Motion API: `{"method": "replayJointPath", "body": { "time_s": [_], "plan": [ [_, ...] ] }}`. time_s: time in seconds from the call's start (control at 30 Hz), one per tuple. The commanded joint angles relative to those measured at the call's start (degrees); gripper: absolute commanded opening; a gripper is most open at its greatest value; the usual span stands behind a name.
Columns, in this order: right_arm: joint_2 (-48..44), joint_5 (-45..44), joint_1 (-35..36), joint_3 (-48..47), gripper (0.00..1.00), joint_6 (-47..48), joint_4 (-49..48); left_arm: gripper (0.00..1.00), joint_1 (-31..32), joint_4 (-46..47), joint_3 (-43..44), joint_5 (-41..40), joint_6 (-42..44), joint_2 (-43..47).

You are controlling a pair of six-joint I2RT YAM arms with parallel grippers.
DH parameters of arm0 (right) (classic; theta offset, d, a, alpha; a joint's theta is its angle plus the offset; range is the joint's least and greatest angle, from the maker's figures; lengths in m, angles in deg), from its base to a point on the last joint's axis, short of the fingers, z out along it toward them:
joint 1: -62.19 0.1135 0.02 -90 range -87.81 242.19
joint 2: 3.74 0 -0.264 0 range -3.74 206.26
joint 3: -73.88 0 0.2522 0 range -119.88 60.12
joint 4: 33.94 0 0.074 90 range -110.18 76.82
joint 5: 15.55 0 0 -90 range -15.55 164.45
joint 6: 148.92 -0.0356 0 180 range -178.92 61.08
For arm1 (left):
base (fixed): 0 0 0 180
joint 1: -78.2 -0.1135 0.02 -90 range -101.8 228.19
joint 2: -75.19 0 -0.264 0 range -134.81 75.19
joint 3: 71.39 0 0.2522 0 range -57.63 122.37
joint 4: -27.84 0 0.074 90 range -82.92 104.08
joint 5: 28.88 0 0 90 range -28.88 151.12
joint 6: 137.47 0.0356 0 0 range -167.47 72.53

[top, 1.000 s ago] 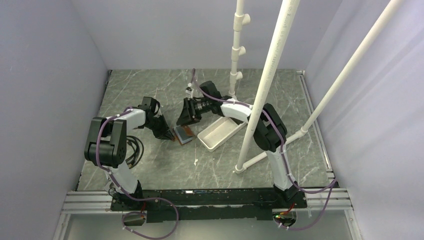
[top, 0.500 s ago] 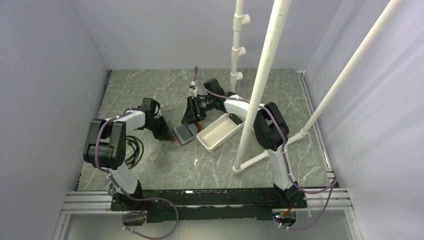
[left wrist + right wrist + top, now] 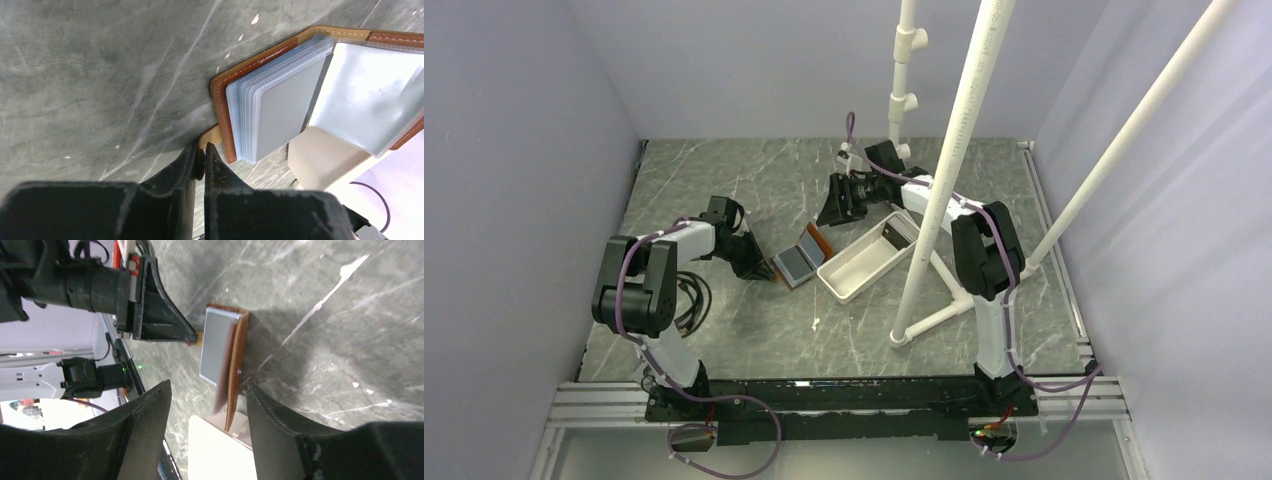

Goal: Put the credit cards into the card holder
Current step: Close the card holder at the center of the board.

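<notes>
Brown leather marks the work: at left, our left gripper [image 3: 200, 152] has its jaws clamped on the tan tab [image 3: 212, 134] of the card holder [image 3: 222, 117], likely to pin it open on the surface [image 3: 724, 190]. A grey card [image 3: 280, 107] already sits inside it. Just right lies the white tray [image 3: 854, 278]; behind it our right gripper [image 3: 832, 208] hovers, jaws apart and empty, presumably free to fetch another card.

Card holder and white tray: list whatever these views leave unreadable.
- Left wrist: the card holder runs off the right edge, so its far flap is cut off.
- Left wrist: the stacked sleeves hide anything beneath the top grey card.
- Top external: the dark item in the white tray is too small to identify.
- Right wrist: the bottom edge cuts off the tray.
</notes>
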Motion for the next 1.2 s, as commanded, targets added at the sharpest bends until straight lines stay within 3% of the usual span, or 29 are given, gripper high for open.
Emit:
{"method": "replayJointPath", "body": {
  "time_s": [0.0,0.13,0.3,0.6,0.7,0.97,1.17],
  "plan": [
    [-0.1,1.5,2.0,3.0,0.56,0.1,-2.3,0.11,0.3,3.9,0.5,1.3,-2.0,-2.1],
    [1.3,4.5,4.3,3.4,0.45,-3.5,-7.1,0.11,0.3,6.2,0.9,3.2,-4.0,-3.5],
    [3.6,4.7,7.0,0.4,0.34,-3.5,-6.0,0.1,0.3,6.6,2.4,2.9,-4.7,-5.2],
    [10.3,1.5,8.4,-2.5,0.42,-4.0,-5.2,0.11,0.1,4.3,3.8,1.2,-3.0,-5.1],
    [13.2,-2.1,8.5,-5.4,0.4,-1.8,-0.9,0.16,-0.5,3.2,3.9,1.8,-2.2,-4.1],
    [13.7,-5.8,8.6,-6.1,0.21,0.4,1.9,0.51,-2.0,-0.7,1.9,2.9,0.9,3.1],
    [14.2,-7.8,9.2,-6.9,0.11,2.4,4.2,0.62,-1.9,-0.8,3.5,6.9,2.2,2.4]
  ]
}}
